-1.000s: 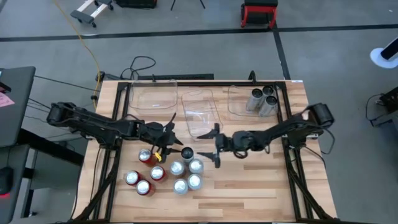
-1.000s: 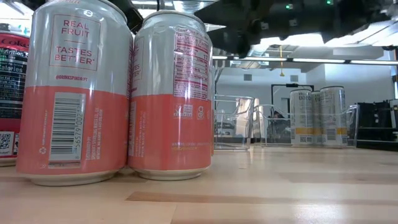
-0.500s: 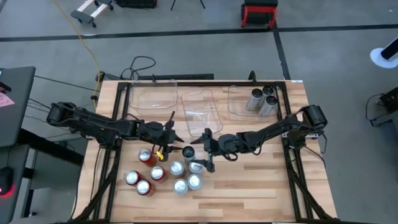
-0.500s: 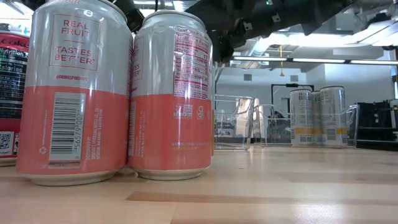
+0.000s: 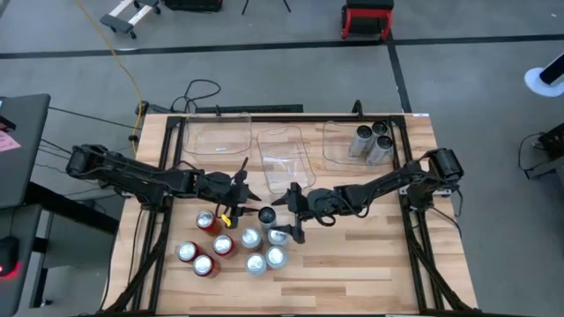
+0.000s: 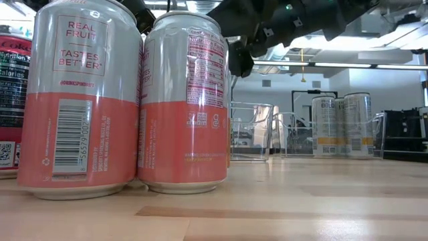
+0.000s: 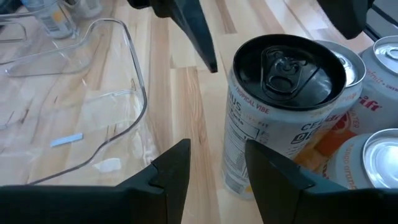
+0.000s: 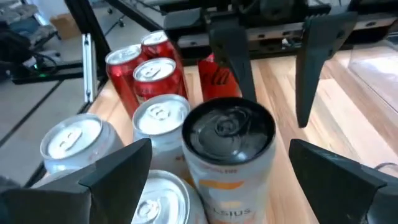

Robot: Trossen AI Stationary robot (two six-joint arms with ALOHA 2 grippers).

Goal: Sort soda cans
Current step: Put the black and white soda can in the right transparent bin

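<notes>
A light-bodied soda can with a black top (image 8: pixel 229 130) (image 7: pixel 289 65) (image 5: pixel 265 216) stands upright on the wooden table, at the far edge of a cluster of cans. My right gripper (image 8: pixel 221 146) (image 5: pixel 284 216) is wide open, one finger on either side of this can, without touching it. My left gripper (image 7: pixel 217 180) (image 5: pixel 245 198) faces the same can from the left, open, with bare wood between its fingers. Red cans (image 5: pixel 204 220) and silver-topped cans (image 5: pixel 249 238) stand upright in the cluster.
Three clear bins sit along the far side: the left bin (image 5: pixel 216 136), the middle bin (image 5: pixel 284 158) and the right bin (image 5: pixel 339 145), which holds three cans (image 5: pixel 372 143). In the low view two pink-and-silver cans (image 6: pixel 80 100) stand close to the near edge. Bare wood lies near right.
My right gripper has moved toward the table's left, to the black-topped can, and tipped more level; its fingers now stand on both sides of the can. The can has stayed in place.
</notes>
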